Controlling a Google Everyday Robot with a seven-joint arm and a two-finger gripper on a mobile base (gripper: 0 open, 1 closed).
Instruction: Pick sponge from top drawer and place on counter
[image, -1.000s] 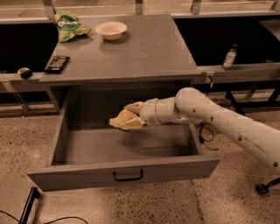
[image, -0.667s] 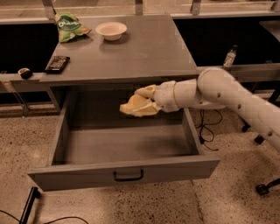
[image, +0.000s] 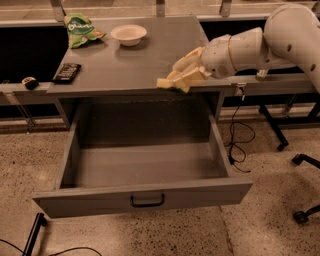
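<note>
The top drawer (image: 100, 200) is pulled wide open, its black bar handle (image: 147, 201) at the front centre, and I see nothing inside it. My gripper (image: 181, 77) reaches in from the right on the white arm. Its yellowish fingers are shut on the pale yellow sponge (image: 166, 83). It holds the sponge just above the front right edge of the grey counter (image: 125, 62), over the open drawer's back.
On the counter are a green snack bag (image: 80, 30) at the back left, a white bowl (image: 129, 34) at the back centre and a black remote (image: 66, 72) at the left. A small dark object (image: 30, 82) sits on the left ledge. A cable (image: 235, 145) and chair castors (image: 300, 215) are at the right.
My gripper has lifted the sponge up out of the drawer and to the right, from inside the drawer to the level of the counter's front edge.
</note>
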